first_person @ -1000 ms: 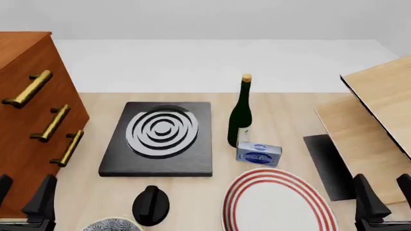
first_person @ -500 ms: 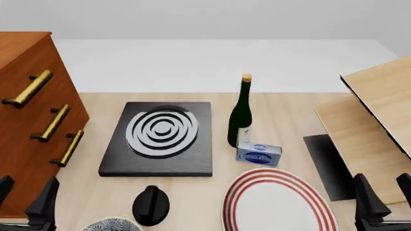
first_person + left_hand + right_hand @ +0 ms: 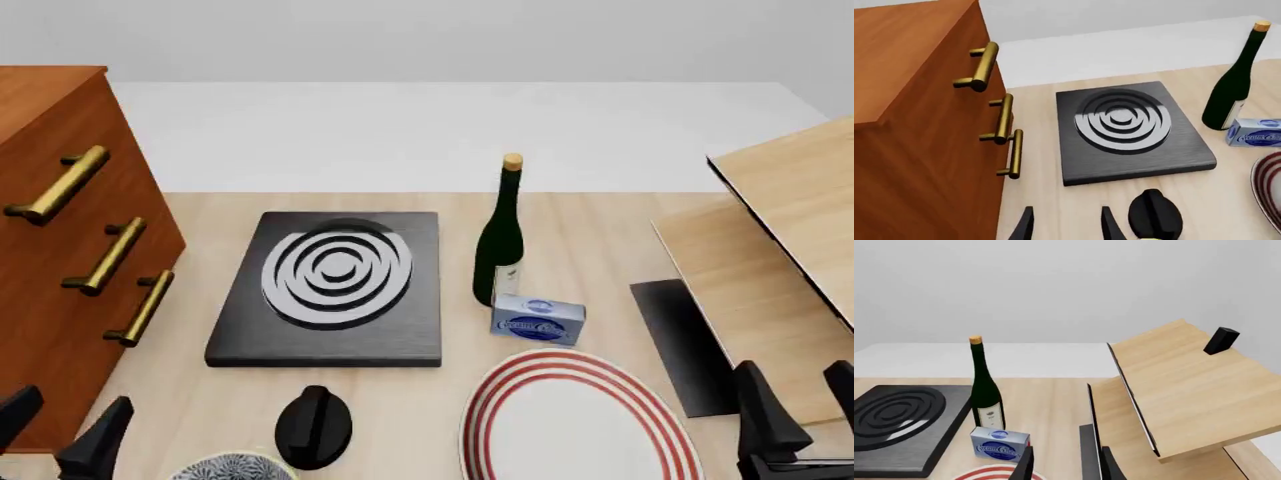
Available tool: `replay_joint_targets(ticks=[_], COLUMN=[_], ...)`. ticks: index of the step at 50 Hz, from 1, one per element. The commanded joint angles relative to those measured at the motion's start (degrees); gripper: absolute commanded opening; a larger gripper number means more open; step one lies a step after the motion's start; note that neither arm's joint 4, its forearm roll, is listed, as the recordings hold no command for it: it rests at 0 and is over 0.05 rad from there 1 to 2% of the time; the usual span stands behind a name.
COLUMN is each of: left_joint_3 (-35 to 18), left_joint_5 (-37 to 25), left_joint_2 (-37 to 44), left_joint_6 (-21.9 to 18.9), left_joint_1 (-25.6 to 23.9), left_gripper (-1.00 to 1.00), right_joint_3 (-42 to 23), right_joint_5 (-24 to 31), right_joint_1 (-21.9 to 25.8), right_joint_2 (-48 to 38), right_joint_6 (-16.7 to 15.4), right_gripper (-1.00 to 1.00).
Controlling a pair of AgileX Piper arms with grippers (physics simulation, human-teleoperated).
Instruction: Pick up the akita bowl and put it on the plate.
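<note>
Only the top of the akita bowl (image 3: 235,467), white with dark blue speckles, shows at the bottom edge of the front view, left of centre. The plate (image 3: 582,418), white with red rings, lies at the front right; a red sliver of the plate (image 3: 997,472) shows in the right wrist view and an edge of the plate (image 3: 1269,189) in the left wrist view. My left gripper (image 3: 60,430) is open and empty, to the left of the bowl and apart from it. Right of the plate, my right gripper (image 3: 805,405) also stands open and empty.
A black knob-shaped object (image 3: 314,425) sits just beyond the bowl. Behind it lies a black square stove (image 3: 334,285). A dark wine bottle (image 3: 501,240) and a blue box (image 3: 538,320) stand beyond the plate. A wooden drawer cabinet (image 3: 60,230) is at left, a wooden rack (image 3: 774,240) at right.
My left gripper has sunk lower and shifted slightly right in the front view, still open. The right gripper, bowl and plate have not moved.
</note>
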State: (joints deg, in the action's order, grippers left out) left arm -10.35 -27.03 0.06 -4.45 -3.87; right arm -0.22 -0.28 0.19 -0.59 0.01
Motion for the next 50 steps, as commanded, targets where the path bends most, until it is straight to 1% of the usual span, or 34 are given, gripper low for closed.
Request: replay_joint_targets(ticks=[1, 2, 3, 6, 9, 11, 13, 15, 16, 18, 19, 20, 21, 24, 26, 28, 29, 31, 34, 36, 38, 39, 41, 46, 47, 49, 50], left_joint_3=[-1.32, -1.39, -1.47, -2.07, -1.96, -2.47, -3.18, -3.57, -3.41, -3.23, -2.51, -2.74, -2.68, -3.62, -4.13, -4.59, -5.11, -6.05, -8.28, -9.52, -10.71, -10.99, -12.21, -12.8, -13.13, -13.36, -13.58], left_joint_5=[-6.99, -7.16, -8.15, -9.62, -11.38, -12.17, -13.76, -14.87, -15.48, -16.54, -16.94, -16.81, -17.14, -18.29, -18.8, -19.42, -20.01, -21.47, -24.28, -25.73, -26.98, -27.34, -28.38, -29.08, -29.21, -29.3, -29.25], left_joint_2=[0.02, 0.02, 0.08, 0.05, 0.08, 0.02, 0.02, 0.0, 0.04, 0.03, 0.03, 0.02, 0.01, 0.03, 0.02, 0.03, 0.05, 0.16, 0.5, 0.7, 1.0, 1.16, 1.89, 3.22, 3.53, 4.0, 4.2], left_joint_6=[-0.58, -0.39, 0.67, 0.63, 2.34, 2.02, 3.43, 3.4, 4.48, 3.64, 5.58, 5.51, 4.49, 5.27, 5.0, 5.85, 5.32, 5.93, 5.65, 4.08, 4.77, 4.15, 4.72, 5.17, 6.13, 5.72, 7.15], left_joint_1=[-1.9, -1.99, -2.46, -3.01, -4.33, -4.33, -5.05, -5.37, -5.82, -7.21, -7.81, -7.07, -7.19, -7.59, -7.38, -7.08, -6.81, -7.38, -7.56, -6.7, -6.81, -6.71, -7.29, -8.57, -9.4, -9.56, -10.09], left_gripper=[1.0, 1.0, 1.0, 1.0, 1.0, 1.0, 1.0, 1.0, 1.0, 1.0, 1.0, 1.0, 1.0, 1.0, 1.0, 1.0, 1.0, 1.0, 1.0, 1.0, 1.0, 1.0, 1.0, 1.0, 1.0, 1.0, 1.0], right_joint_3=[-0.19, -0.19, -0.3, -0.32, -0.33, -0.33, -0.32, -0.33, -0.33, -0.33, -0.33, -0.33, -0.33, -0.33, -0.33, -0.33, -0.33, -0.32, -0.33, -0.33, -0.33, -0.33, -0.32, -0.32, -0.33, -0.32, -0.33], right_joint_5=[0.44, 0.44, 0.56, 0.57, 0.56, 0.56, 0.58, 0.57, 0.57, 0.57, 0.56, 0.56, 0.56, 0.57, 0.57, 0.56, 0.57, 0.57, 0.56, 0.57, 0.56, 0.56, 0.57, 0.57, 0.57, 0.57, 0.57], right_joint_1=[0.02, 0.02, 0.03, 0.03, 0.03, 0.04, 0.04, 0.03, 0.03, 0.04, 0.02, 0.04, 0.03, 0.04, 0.03, 0.04, 0.04, 0.03, 0.06, 0.03, 0.04, 0.03, 0.03, 0.02, 0.03, 0.03, 0.03], right_joint_2=[0.25, 0.25, 0.28, 0.24, 0.27, 0.27, 0.23, 0.26, 0.26, 0.26, 0.29, 0.27, 0.27, 0.26, 0.25, 0.29, 0.26, 0.25, 0.26, 0.26, 0.29, 0.28, 0.24, 0.25, 0.25, 0.24, 0.27], right_joint_6=[0.0, 0.0, 0.0, 0.02, -0.02, -0.02, 0.03, 0.01, 0.01, 0.0, 0.0, -0.01, 0.0, -0.01, 0.0, -0.01, 0.0, 0.01, 0.0, -0.02, -0.02, -0.01, 0.02, 0.01, 0.0, 0.02, 0.0], right_gripper=[1.0, 1.0, 1.0, 1.0, 1.0, 1.0, 1.0, 1.0, 1.0, 1.0, 1.0, 1.0, 1.0, 1.0, 1.0, 1.0, 1.0, 1.0, 1.0, 1.0, 1.0, 1.0, 1.0, 1.0, 1.0, 1.0, 1.0])
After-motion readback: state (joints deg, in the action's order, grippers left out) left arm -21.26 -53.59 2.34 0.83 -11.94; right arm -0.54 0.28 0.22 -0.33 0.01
